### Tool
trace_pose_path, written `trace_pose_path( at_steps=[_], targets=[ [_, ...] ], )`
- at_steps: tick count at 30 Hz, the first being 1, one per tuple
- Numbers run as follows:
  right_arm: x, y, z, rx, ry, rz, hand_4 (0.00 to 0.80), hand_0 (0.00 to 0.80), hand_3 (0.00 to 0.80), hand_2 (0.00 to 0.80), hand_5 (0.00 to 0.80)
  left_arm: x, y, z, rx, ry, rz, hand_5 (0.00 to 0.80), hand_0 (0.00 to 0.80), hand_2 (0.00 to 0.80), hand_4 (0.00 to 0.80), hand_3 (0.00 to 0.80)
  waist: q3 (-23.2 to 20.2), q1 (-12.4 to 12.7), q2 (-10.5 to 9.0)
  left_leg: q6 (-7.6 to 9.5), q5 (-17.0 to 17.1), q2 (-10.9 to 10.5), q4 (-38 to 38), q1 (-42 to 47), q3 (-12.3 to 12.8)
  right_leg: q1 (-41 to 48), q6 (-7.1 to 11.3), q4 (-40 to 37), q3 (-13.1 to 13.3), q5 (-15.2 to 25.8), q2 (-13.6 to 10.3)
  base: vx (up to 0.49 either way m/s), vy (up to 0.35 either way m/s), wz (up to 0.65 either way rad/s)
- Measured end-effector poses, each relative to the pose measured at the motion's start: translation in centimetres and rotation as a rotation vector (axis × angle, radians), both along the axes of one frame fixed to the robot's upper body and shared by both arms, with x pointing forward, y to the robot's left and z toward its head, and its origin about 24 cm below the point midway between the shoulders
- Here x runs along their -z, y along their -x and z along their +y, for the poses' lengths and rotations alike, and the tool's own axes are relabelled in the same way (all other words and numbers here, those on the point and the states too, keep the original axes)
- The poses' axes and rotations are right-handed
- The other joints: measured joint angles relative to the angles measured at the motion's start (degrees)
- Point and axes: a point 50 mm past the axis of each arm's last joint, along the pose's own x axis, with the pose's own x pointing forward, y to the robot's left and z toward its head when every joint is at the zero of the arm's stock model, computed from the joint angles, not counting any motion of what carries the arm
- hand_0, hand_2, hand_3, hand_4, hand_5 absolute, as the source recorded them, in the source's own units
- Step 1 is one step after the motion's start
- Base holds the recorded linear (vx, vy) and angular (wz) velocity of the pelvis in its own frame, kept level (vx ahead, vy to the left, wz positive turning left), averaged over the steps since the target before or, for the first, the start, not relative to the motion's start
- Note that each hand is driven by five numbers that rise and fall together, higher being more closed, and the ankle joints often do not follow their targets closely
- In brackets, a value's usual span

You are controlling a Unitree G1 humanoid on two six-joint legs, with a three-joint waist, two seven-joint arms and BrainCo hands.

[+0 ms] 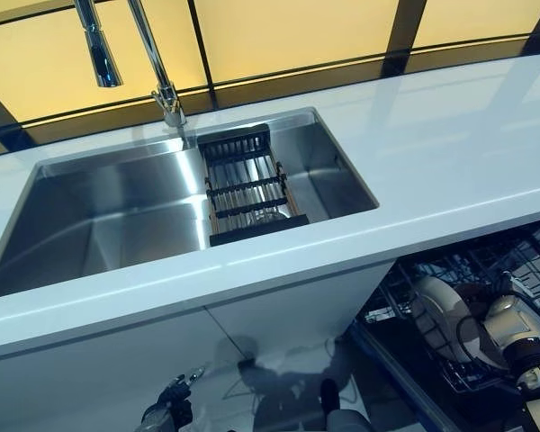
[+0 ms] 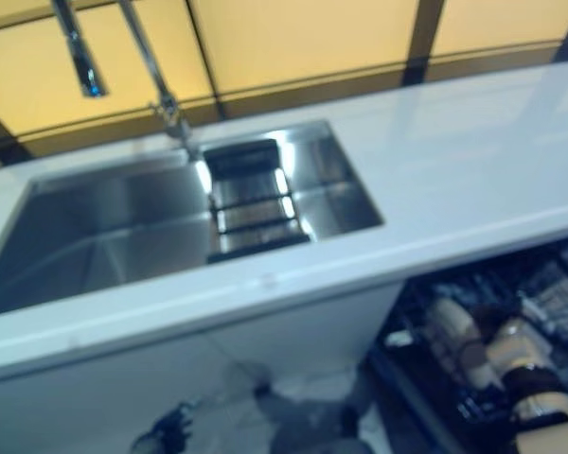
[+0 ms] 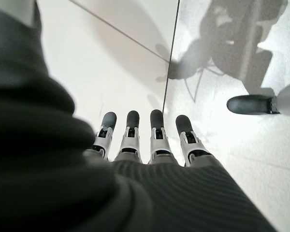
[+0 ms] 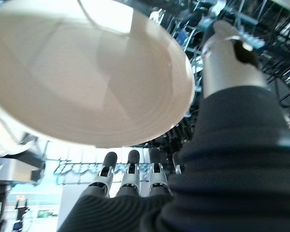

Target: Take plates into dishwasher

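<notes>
White worktop (image 1: 450, 153) (sink (image 1: 117, 216) inset), yellow-panelled wall (image 1: 288, 31)

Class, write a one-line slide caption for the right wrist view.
Right hand beside a white plate over the dishwasher rack.

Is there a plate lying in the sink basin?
No: the sink holds only a dark slatted rack; the plate is down in the dishwasher rack.

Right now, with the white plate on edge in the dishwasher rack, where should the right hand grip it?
Probably the free upper rim of the plate, from above: it stands tilted in the rack, lower edge among the wires. The right hand, open beside it, could pinch both faces.
</notes>
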Motion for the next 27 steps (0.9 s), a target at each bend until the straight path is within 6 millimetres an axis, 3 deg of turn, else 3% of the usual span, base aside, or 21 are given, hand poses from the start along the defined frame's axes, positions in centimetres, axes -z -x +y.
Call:
trace_pose_path(
  at_steps=[7,15,21,27],
  targets=[
    [-1.0,0.1,-0.3,-0.003,-0.022,-0.019,0.000,0.000,0.000,0.000,0.000,0.0,0.2,0.4,-0.034,-0.008,0.003,0.000,0.000,0.000,0.000,0.000,-0.21,-0.99,-1.54,-0.02,-0.02,-0.02,0.13,0.72,0.18,0.24,0.03,0.12,0.65,0.08,0.16,0.019,0.047,-0.04],
    [-3.7,0.8,-2.6,0.030,0.030,-0.046,0.000,0.000,0.000,0.000,0.000,0.0,0.2,0.7,-0.058,-0.022,0.009,0.000,0.000,0.000,0.000,0.000,-1.18,-2.00,-3.31,-0.37,-0.28,0.46,-0.10,1.83,1.86,0.56,-0.02,0.05,2.52,0.19,0.95,0.013,0.014,-0.11],
    [-5.9,0.4,-2.9,0.008,0.058,-0.105,0.000,0.000,0.000,0.000,0.000,0.0,0.3,1.0,-0.083,-0.031,0.014,0.000,0.000,0.000,0.000,0.000,-2.40,-3.17,-5.19,-0.58,-0.43,0.72,-0.11,2.47,3.13,0.55,-0.09,0.03,3.49,0.34,1.45,0.009,-0.003,-0.10],
    [-7.7,0.8,-4.2,0.034,0.104,-0.127,0.000,0.000,0.000,0.000,0.000,0.1,0.5,1.1,-0.091,-0.040,0.026,0.000,0.000,0.000,0.000,0.000,-2.66,-3.17,-5.39,-0.70,-0.51,0.90,-0.11,2.88,3.25,0.87,-0.11,0.01,3.58,0.32,1.66,0.001,0.001,-0.01]
  ],
)
